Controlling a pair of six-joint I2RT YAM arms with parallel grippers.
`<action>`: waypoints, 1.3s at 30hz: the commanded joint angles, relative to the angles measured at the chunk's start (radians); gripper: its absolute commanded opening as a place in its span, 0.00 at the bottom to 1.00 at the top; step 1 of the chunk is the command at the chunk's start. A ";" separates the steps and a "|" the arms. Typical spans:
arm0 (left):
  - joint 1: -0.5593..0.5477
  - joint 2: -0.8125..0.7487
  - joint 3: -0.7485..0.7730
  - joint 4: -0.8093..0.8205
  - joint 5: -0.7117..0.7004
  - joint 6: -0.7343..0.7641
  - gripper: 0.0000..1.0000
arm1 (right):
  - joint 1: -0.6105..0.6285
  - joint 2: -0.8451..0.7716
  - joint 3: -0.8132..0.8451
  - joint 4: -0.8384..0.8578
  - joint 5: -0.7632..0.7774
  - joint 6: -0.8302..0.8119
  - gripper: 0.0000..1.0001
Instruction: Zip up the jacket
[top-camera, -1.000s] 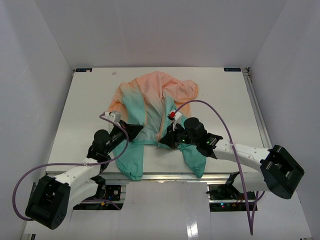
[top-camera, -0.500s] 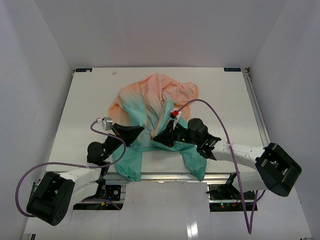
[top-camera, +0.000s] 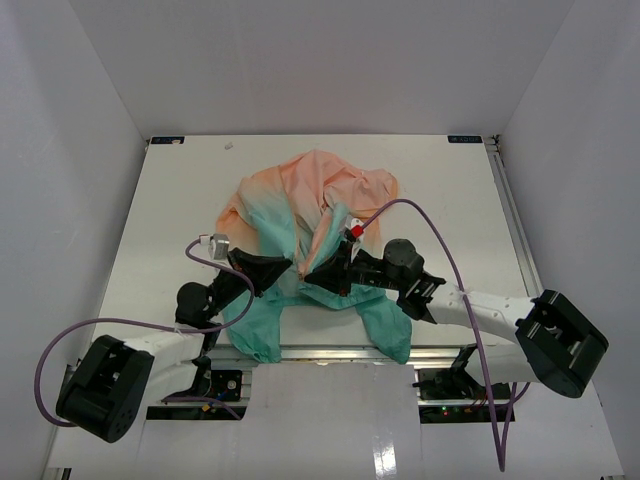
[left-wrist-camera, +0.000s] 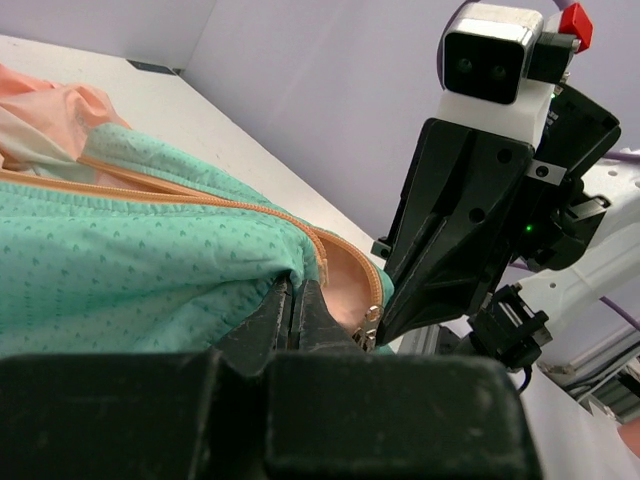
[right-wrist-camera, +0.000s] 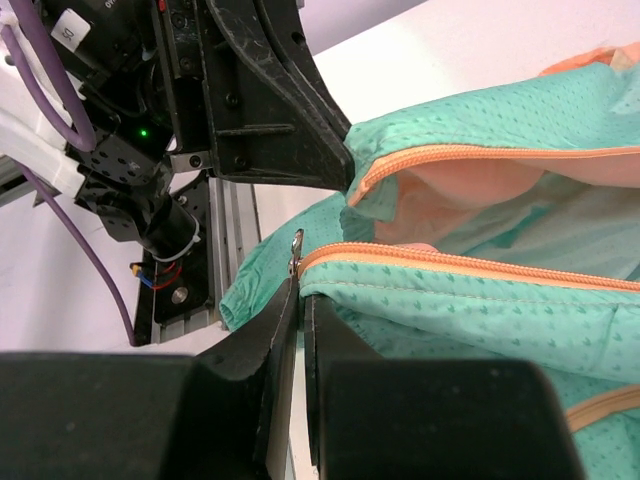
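Observation:
The jacket (top-camera: 300, 210), peach-orange at the far end and teal at the near end, lies open in the middle of the table. My left gripper (top-camera: 291, 269) is shut on the teal bottom corner of one front panel (left-wrist-camera: 150, 280), by its orange zipper edge. My right gripper (top-camera: 312, 275) is shut on the bottom corner of the other panel (right-wrist-camera: 450, 300), where a small metal zipper piece (right-wrist-camera: 296, 250) sticks up. Both corners are lifted off the table and the two grippers almost touch. The left gripper's tip (right-wrist-camera: 335, 165) faces the right one.
The white table (top-camera: 170, 200) is walled in on three sides. A teal sleeve (top-camera: 258, 335) hangs over the near edge on the left, and another teal part (top-camera: 390, 325) lies near the front right. A metal rail (top-camera: 330, 352) runs along the near edge.
Both grippers have moved toward each other and lifted the two bottom corners of the jacket, bunching the teal fabric between them. The jacket's upper part has shifted slightly.

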 joint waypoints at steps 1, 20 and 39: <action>-0.003 0.021 0.000 0.171 0.079 -0.023 0.00 | -0.004 -0.022 0.034 -0.022 0.015 -0.045 0.08; -0.012 0.030 0.017 0.123 0.169 -0.021 0.00 | -0.005 -0.024 0.055 -0.086 0.056 -0.053 0.08; -0.012 -0.007 0.035 0.031 0.081 -0.003 0.00 | -0.007 -0.054 0.062 -0.152 0.042 -0.071 0.08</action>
